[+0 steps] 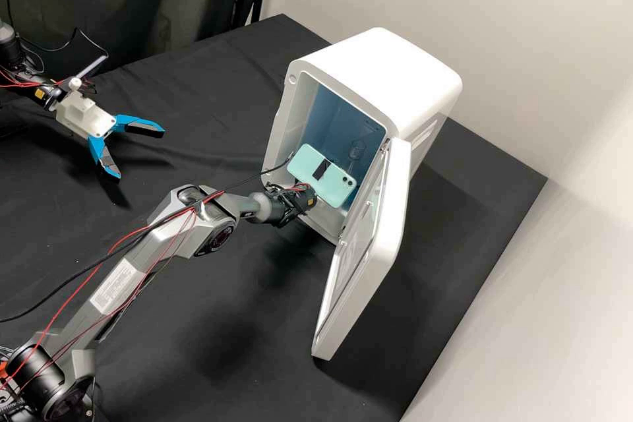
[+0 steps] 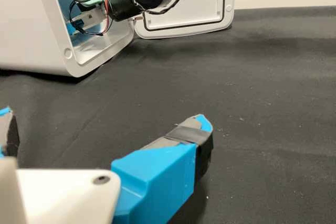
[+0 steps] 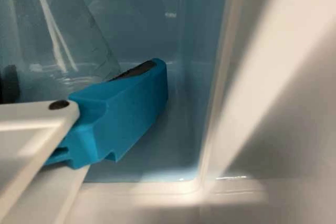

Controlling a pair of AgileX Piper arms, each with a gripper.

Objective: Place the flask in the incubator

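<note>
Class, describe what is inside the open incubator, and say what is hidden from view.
Inside the incubator, the right gripper is open beside a clear flask. In the high view, a mint-green device on the wrist covers the gripper and the flask's lower part.

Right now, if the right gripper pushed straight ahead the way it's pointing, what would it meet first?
The right gripper, open beside the flask inside the incubator, faces the blue back wall; that comes first, or else the flask, though depth is unclear.

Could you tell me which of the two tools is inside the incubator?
The right tool: it is inside the open incubator, beside the flask, while the left tool hangs open over the bench outside.
</note>
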